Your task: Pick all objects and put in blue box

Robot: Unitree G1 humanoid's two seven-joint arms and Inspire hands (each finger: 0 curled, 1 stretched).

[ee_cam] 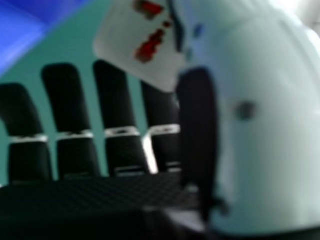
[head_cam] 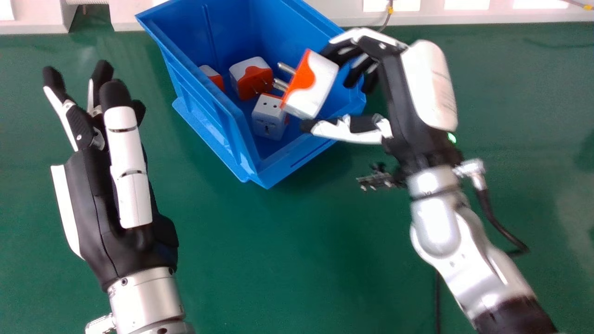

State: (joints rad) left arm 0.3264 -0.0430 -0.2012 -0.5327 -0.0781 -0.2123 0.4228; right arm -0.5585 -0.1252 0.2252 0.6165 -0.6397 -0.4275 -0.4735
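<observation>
Closest to the robot's body, on its left side, the left hand [head_cam: 102, 195] hangs over the desk [head_cam: 278, 241] with nothing in it, fingers loosely extended. Beyond it, to the right, the right hand [head_cam: 397, 88] appears to have a white and orange plug adapter [head_cam: 318, 81] pinched between its fingers and thumb, tilted above the blue box [head_cam: 204, 116], prongs pointing over the inside.

I'd guess that adapter is light, hard plastic, smooth enough to pivot in so slight a pinch. Its broad white sides look the best place to take hold; the metal prongs would be a poor one, and could snag if it went in sideways. It hardly seems fragile, but a low release would be kinder.

The near corner of the box is well apart from the left hand. The thumb and fingers are beside the right-hand rim, so a wide opening could knock it. Inside, three more adapters, [head_cam: 270, 118] [head_cam: 251, 78] [head_cam: 212, 76], lie scattered, with bare floor towards the near corner. Past the desk's far edge runs a pale frame [head_cam: 464, 16].
</observation>
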